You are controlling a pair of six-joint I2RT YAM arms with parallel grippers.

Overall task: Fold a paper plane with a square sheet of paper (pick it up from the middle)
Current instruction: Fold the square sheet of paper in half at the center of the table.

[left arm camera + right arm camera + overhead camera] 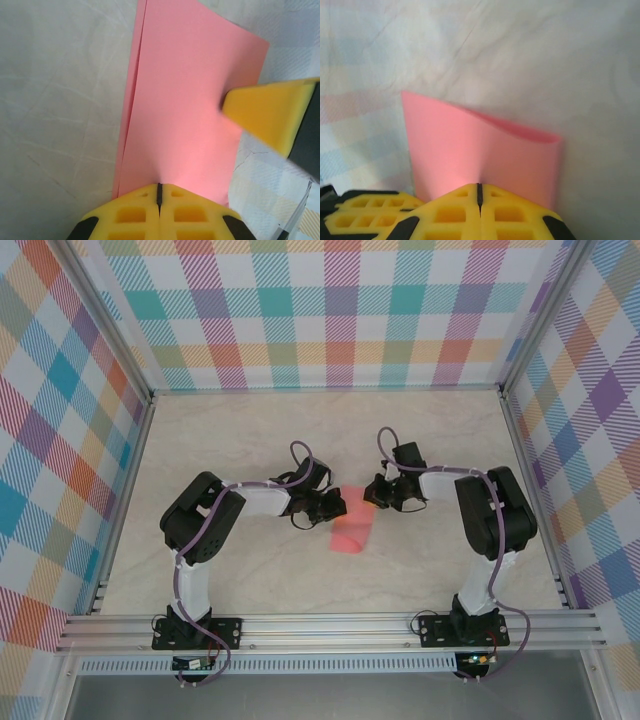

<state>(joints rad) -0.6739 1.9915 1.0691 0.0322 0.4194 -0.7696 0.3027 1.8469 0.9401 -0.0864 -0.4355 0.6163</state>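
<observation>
Both arms meet mid-counter [250, 440], with the sheet of paper [352, 533] between them. We see it salmon-pink and doubled over, not flat.

Left hand [338, 507]: in its wrist view the yellow fingers [135, 215] are clenched, with no gap between them, pressing down on the sheet [185, 100]. Two layers show along the sheet's left side, slightly fanned apart. A yellow finger [265, 117] of the other arm comes in from the right and meets the sheet's right edge.

Right hand [374, 496]: in its wrist view the fingers [510, 215] are also clenched together on the sheet [470, 150]. The sheet bows upward here, with a rounded fold down its right side. Another yellow finger [365, 215] sits just beside this hand at lower left.

From above, the sheet runs from the two hands toward the arm bases. We cannot tell whether its free end touches the counter.
</observation>
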